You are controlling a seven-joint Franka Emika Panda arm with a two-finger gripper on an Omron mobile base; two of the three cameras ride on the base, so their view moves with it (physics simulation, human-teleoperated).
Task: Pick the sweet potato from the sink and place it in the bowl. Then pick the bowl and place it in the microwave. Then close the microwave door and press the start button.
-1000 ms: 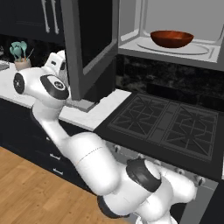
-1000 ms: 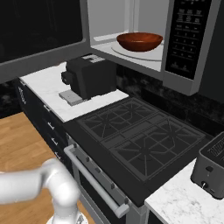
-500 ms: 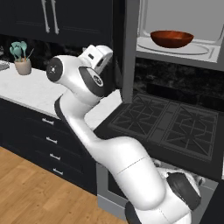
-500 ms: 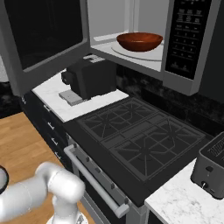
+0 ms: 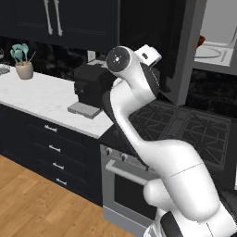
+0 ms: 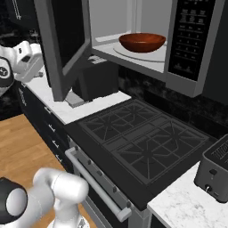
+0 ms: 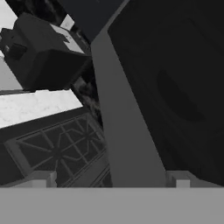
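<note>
The microwave (image 6: 185, 82) hangs over the stove with its cavity showing, and the reddish-brown bowl (image 6: 142, 42) sits on the turntable inside. The microwave door (image 6: 62, 44) stands partway swung in. My gripper (image 7: 111, 178) is open, right against the door's outer face, with its fingertips (image 7: 41, 177) spread to either side of the grey door frame (image 7: 122, 131). In the left base view my hand (image 5: 149, 54) presses at the door (image 5: 185, 46) from the left. The sweet potato is hidden, and the sink is out of view.
A black coffee machine (image 6: 98, 78) stands on the white counter (image 5: 41, 95) left of the stove (image 6: 138, 138). A toaster (image 6: 218, 173) sits on the counter at the right. A pot of utensils (image 5: 23, 65) stands far left. Dark cabinets hang above.
The door has swung from wide open toward the microwave. My arm has swept right with it, the hand staying on the door's outer face.
</note>
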